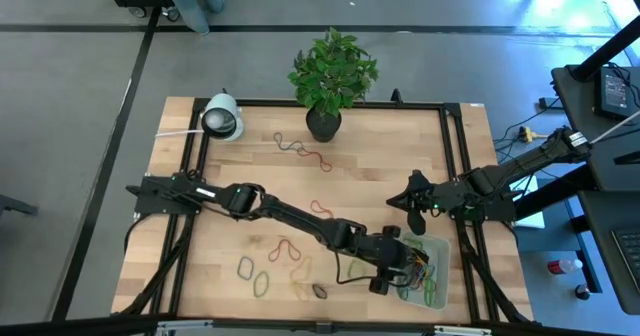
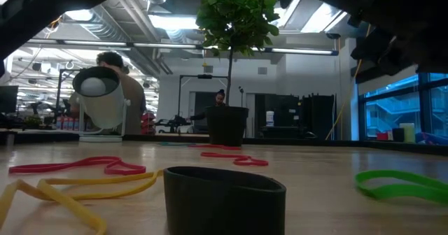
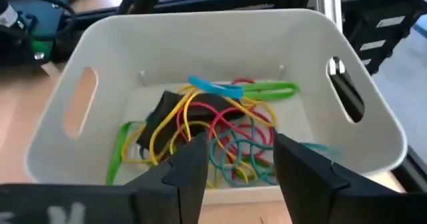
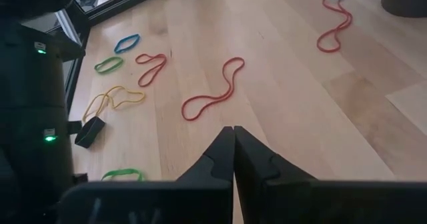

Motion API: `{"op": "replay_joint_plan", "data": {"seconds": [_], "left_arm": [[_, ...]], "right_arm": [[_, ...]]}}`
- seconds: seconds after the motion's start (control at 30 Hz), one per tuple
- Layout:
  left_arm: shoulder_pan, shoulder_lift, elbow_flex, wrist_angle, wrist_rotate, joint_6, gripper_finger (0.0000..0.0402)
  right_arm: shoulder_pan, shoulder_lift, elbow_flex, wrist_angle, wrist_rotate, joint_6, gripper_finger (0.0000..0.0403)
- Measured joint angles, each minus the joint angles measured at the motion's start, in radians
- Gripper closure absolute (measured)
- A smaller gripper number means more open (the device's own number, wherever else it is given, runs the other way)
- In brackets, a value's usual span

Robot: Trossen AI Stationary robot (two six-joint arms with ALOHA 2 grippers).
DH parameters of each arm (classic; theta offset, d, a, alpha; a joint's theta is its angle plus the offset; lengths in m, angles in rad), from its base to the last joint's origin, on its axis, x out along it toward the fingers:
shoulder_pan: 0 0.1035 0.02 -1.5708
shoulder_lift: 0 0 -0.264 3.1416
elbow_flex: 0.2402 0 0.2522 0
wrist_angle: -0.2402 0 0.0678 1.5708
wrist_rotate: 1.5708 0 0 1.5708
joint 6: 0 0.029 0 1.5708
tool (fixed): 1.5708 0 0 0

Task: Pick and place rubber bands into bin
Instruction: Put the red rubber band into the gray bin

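- While the table (image 1: pixel 230 246) carries loose bands in several spots, the task looks partly done: a tangle of them lies in the bin (image 3: pixel 220 51) at the near right corner.
- The left arm reaches across, its gripper (image 3: pixel 233 174) poised over the bin with fingers apart and nothing between them; the bands in the bin (image 3: pixel 220 134) are yellow, red, green, blue and black.
- The right gripper (image 4: pixel 233 154) waits above the middle right of the table, fingers pressed together, empty.
- Left to collect, as I judge it: a cluster of bands (image 1: pixel 275 266) near the front edge, one red band (image 4: pixel 213 91) mid-table, and a long red and dark string of bands (image 1: pixel 300 151) by the plant pot (image 1: pixel 323 124).
- A white lamp-like object (image 1: pixel 222 116) stands at the far left corner, clear of the work.
- A small black band (image 1: pixel 319 290) sits near the front edge of the table; nothing else seems to block the reach.
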Motion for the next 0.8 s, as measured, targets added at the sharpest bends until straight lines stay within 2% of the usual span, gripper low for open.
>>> {"op": "replay_joint_plan", "data": {"seconds": [0.27,0.37,0.47,0.63,0.8], "left_arm": [[0.006,-0.102,-0.001,-0.113,-0.034,-0.003,0.0246],[0.010,-0.160,0.000,-0.224,-0.085,0.003,0.0263],[0.035,-0.214,-0.021,-0.343,-0.072,0.000,0.0292],[0.076,-0.330,-0.197,-0.371,-0.039,0.005,0.0352],[0.107,-0.511,-0.510,-0.238,-0.036,0.000,0.0394]], "right_arm": [[0.000,0.000,0.000,-0.009,0.000,0.002,0.0398],[0.000,0.000,0.000,-0.014,0.000,0.002,0.0398],[0.000,0.000,0.000,-0.015,0.000,0.002,0.0398],[0.000,0.000,0.000,-0.020,0.000,0.001,0.0398],[0.000,0.000,0.000,-0.026,0.000,0.003,0.0398]]}}
